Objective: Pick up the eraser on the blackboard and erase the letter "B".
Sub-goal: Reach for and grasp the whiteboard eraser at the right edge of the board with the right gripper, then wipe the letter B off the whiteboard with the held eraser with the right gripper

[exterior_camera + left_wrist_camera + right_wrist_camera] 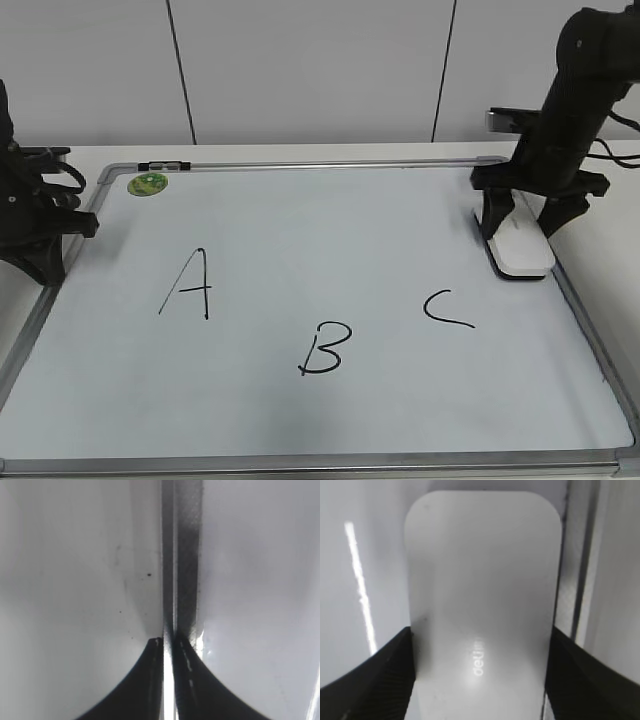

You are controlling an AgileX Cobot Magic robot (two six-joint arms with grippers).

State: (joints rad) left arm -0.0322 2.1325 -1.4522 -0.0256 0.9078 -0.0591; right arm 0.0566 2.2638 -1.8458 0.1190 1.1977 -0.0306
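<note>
The white eraser (525, 250) lies on the blackboard (330, 220) by its right frame, above the "C" (447, 308). My right gripper (522, 228) stands over it with one finger against each long side. In the right wrist view the eraser (480, 570) fills the gap between the two fingers (481, 635), which touch its edges. The letter "B" (325, 350) is at the lower middle of the board, whole and dark. My left gripper (45, 262) rests at the board's left frame, shut and empty (167, 641).
The letter "A" (188, 285) is at the left of the board. A round green magnet (148, 184) sits at the top left corner. The silver frame (580, 580) runs just right of the eraser. A white wall stands behind the table.
</note>
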